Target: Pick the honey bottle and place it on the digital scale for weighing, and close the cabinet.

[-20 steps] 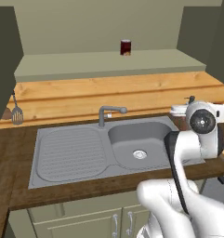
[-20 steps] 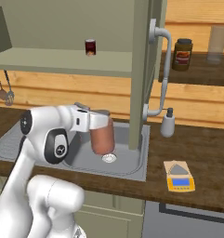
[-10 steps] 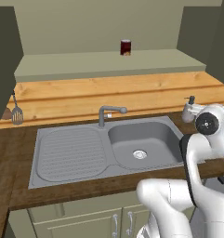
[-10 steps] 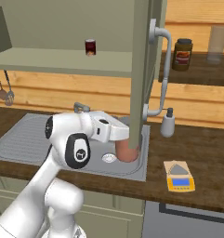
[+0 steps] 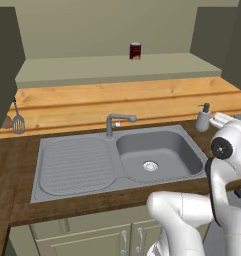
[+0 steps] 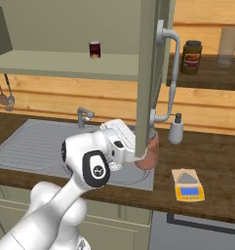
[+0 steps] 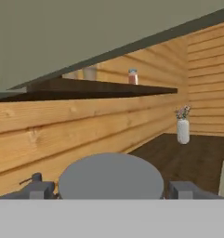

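Note:
My gripper (image 6: 140,155) is shut on the honey bottle (image 6: 151,152), a jar of reddish-brown contents held just above the counter at the sink's right edge. The open cabinet door (image 6: 149,68), seen edge-on with its silver bar handle (image 6: 170,73), hides part of the bottle. In the hand view the bottle's grey lid (image 7: 111,179) sits between my fingertips (image 7: 39,189). The digital scale (image 6: 188,184), a tan slab with a grey pad and a blue patch, lies on the counter to the bottle's right. The cabinet's shelf (image 5: 117,67) stands exposed.
A steel sink (image 5: 117,160) with a faucet (image 5: 114,122) fills the counter's middle. A white soap dispenser (image 6: 175,130) stands behind the bottle. A small red can (image 5: 135,51) sits on the cabinet shelf. A brown jar (image 6: 191,57) and a glass (image 6: 228,41) stand on the right shelf.
The arm has swung right with the honey bottle, from over the sink basin to the sink's right edge, partly behind the open door.

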Controlling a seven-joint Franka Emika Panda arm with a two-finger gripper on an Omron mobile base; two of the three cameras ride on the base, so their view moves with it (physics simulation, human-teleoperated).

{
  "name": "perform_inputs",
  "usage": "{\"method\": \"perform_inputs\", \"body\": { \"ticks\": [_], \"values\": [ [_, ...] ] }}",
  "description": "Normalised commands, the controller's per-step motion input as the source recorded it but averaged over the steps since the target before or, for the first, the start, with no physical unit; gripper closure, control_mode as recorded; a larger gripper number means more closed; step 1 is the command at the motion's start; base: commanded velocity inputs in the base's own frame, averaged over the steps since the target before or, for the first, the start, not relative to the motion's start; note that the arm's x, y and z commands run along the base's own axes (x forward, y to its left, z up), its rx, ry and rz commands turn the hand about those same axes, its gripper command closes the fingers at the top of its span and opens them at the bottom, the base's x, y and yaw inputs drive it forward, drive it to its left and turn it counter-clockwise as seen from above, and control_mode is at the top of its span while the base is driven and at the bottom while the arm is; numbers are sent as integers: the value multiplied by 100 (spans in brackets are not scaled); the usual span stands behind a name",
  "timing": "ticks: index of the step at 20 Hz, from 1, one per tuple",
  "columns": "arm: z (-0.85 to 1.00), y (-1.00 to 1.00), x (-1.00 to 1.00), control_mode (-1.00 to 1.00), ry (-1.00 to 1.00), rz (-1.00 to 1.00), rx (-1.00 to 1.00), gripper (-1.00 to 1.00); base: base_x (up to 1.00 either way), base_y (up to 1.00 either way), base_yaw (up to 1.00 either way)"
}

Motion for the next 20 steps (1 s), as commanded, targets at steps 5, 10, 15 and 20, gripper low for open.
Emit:
{"method": "perform_inputs", "body": {
  "ticks": [5,10,15,20],
  "values": [
    [0,-33,6,-100,5,-12,0,100,0,0,0],
    [0,-19,3,-100,3,-19,0,100,0,0,0],
    [-4,-41,0,-100,6,-17,0,100,0,0,0],
    [-18,-44,6,-100,9,-12,0,100,0,0,0]
  ]
}}
